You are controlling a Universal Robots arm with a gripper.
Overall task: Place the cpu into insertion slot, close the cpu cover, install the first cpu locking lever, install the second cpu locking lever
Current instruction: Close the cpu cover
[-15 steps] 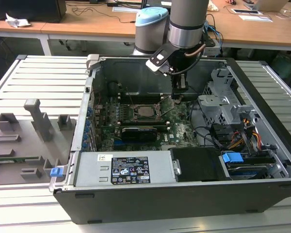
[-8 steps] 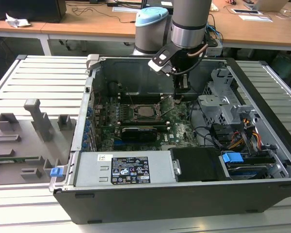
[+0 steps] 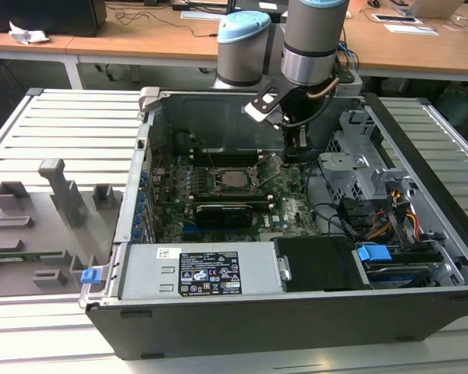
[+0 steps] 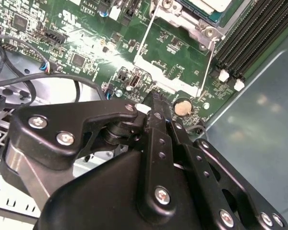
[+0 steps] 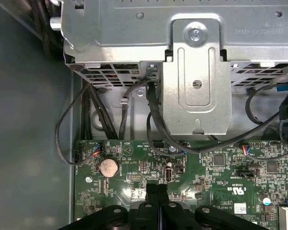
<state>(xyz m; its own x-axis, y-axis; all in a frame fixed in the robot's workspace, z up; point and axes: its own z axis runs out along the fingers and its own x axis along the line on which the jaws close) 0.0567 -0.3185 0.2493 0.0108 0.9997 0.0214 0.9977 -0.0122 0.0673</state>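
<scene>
Step in hand: closing the cover, as I read it; I count the chip placement as done.
Cpu: the cpu sits flat in the slot, at the centre of the exterior view, on the green board inside the open case.
Cover: the cover lies open, folded away from the slot. In the second wrist view I see bare board through its window. Its hinge side is at the slot and its free edge is toward my tool.
Gripper: the gripper hangs low in the case, just to the exterior view's right of the slot. In both wrist views its fingers are pressed together, with the tips at the cover's free edge, near the coin cell.
Hold: I see nothing clearly between the tips. They are not nipping the cover's rim, though the arm's own linkage hides any contact.
Levers: both lever steps are not yet done, I judge, since the cover is open.
Next move calls for: a sure purchase on the free edge, then an arc about the hinge that lands the frame square on the slot's rim. It must not drag across the cpu or catch the memory slots beside it.
</scene>
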